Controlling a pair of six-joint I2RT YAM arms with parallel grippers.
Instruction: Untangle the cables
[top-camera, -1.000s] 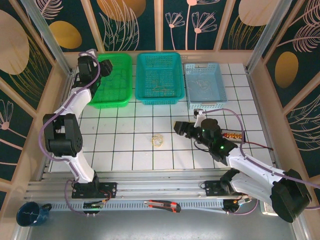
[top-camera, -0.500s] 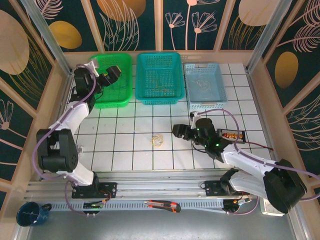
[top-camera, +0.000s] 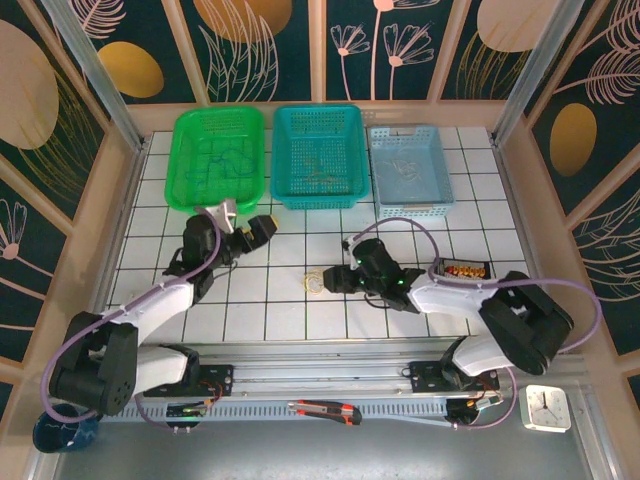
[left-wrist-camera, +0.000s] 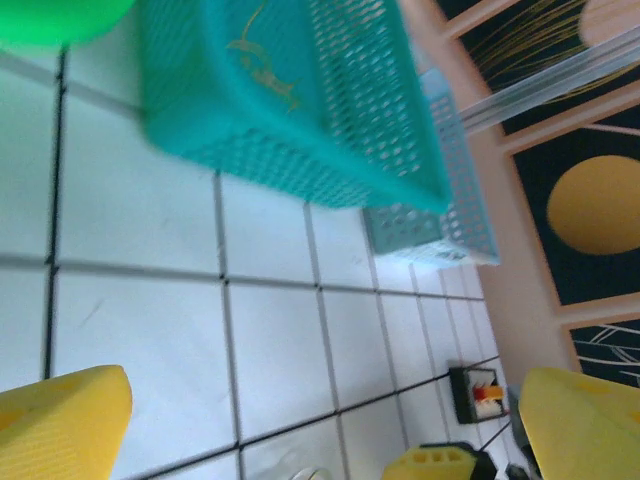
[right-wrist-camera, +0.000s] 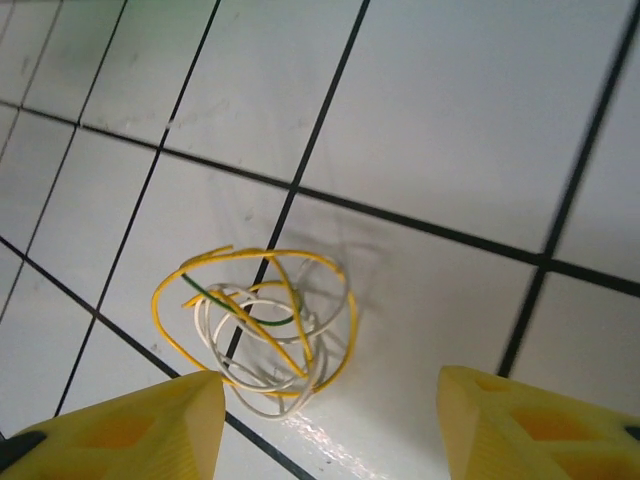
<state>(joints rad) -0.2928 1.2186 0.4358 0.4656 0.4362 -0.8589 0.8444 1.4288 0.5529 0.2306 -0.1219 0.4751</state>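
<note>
Gapes wide at left gripper (left-wrist-camera: 325, 388), holding nothing; stands parted at right gripper (right-wrist-camera: 330, 382), empty, just short of cables (right-wrist-camera: 255, 330).

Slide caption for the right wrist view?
Open right tool facing a tangled clump of yellow, white and green cables on the tiled table.

The cables (top-camera: 316, 283) (a small clump) lie beside the right hand (top-camera: 334, 278).

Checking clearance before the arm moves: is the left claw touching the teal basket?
Apart. The left wrist view shows bare white tiles between the left claw, its yellow fingers open, and the teal basket. The top view shows a gap too.
</note>
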